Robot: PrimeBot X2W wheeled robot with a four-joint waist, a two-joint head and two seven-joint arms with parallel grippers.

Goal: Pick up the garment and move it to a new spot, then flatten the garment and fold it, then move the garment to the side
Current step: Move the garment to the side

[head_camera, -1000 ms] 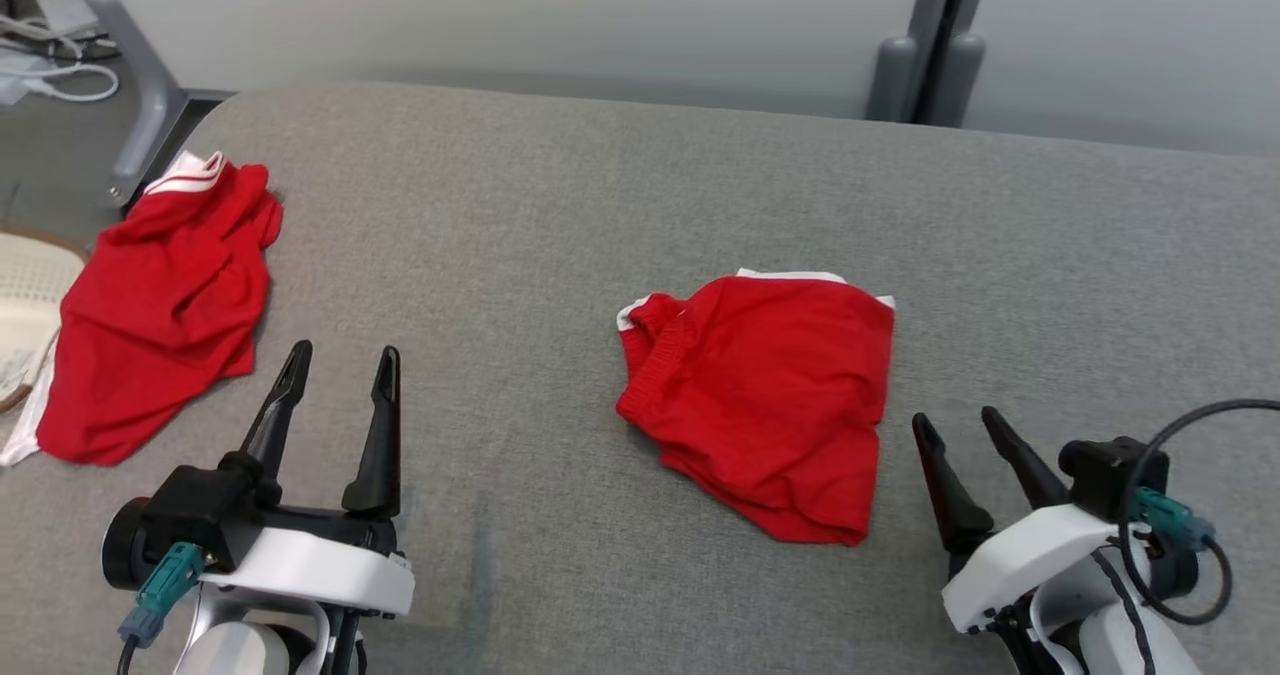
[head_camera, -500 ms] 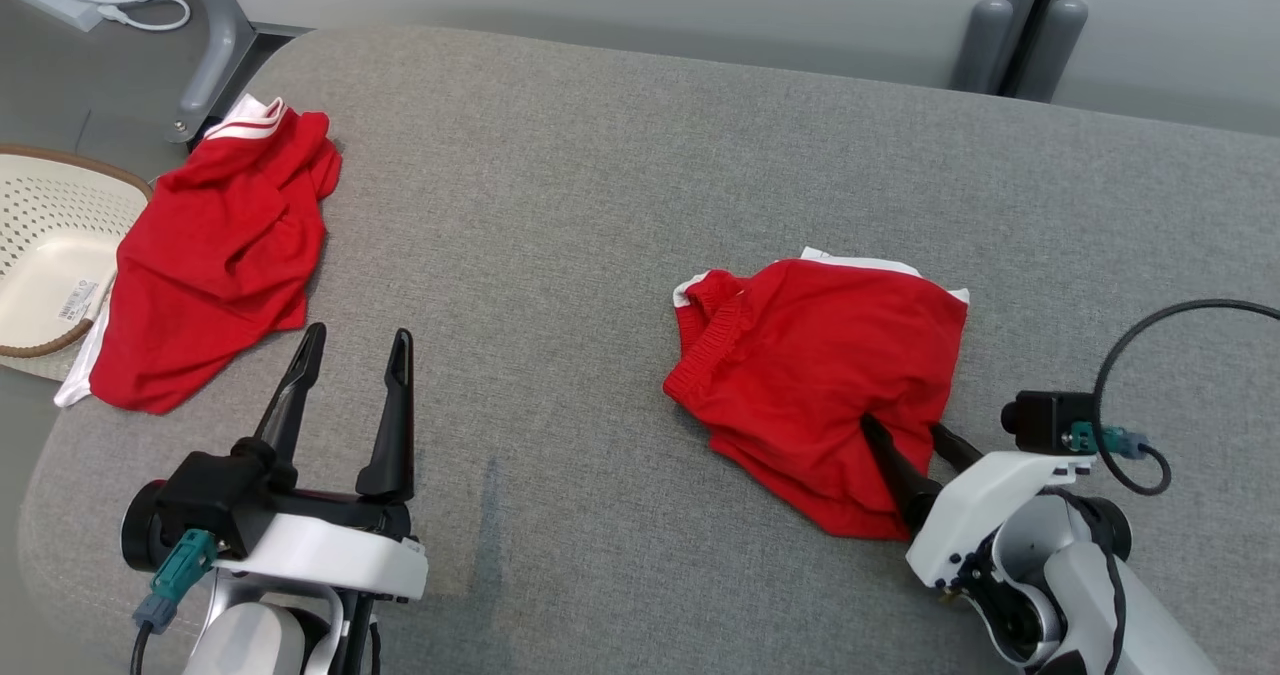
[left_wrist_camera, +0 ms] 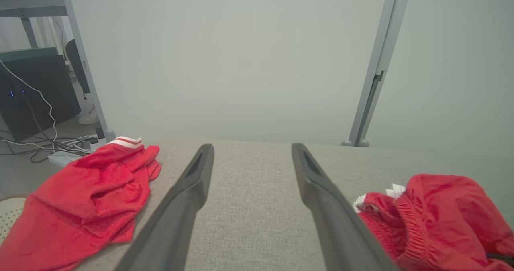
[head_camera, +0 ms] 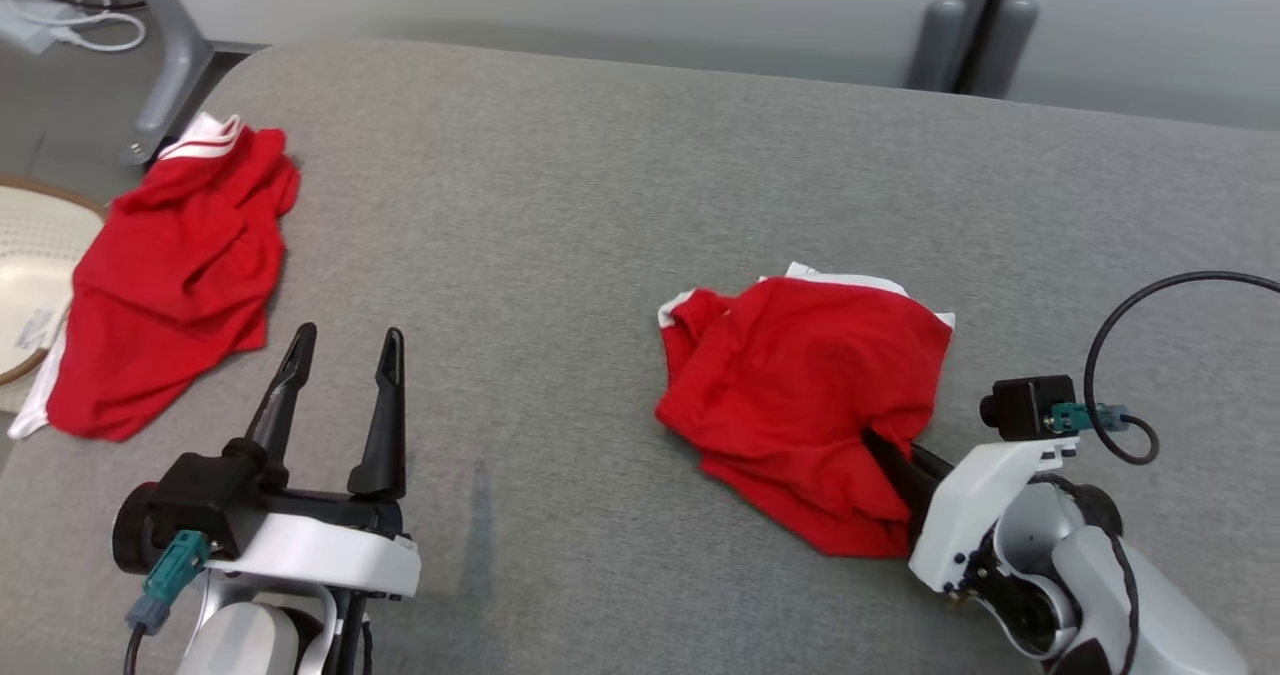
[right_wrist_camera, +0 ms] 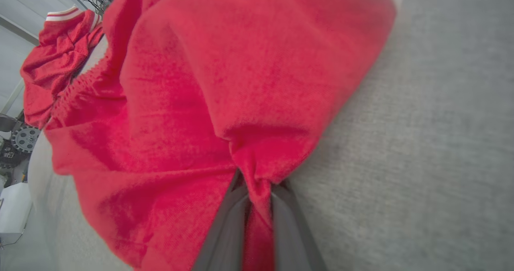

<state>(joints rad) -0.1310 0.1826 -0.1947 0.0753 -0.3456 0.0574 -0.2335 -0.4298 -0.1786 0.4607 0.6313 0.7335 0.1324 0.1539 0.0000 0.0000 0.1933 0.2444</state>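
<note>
Grey surface (head_camera: 560, 205): garment (head_camera: 800, 395) lies crumpled mid-right, my right pincer (head_camera: 890, 455) clamped on its near edge. Left pincer (head_camera: 348, 333) apart, empty. Not lifted yet; move, flatten, fold all left.

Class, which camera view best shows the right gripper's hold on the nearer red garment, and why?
Right wrist view: close up, a bunched fold of the garment sits pinched between the right gripper's jaws. The head view shows the whole garment, but cloth hides the pinch. The left wrist view catches its waistband side.
</note>
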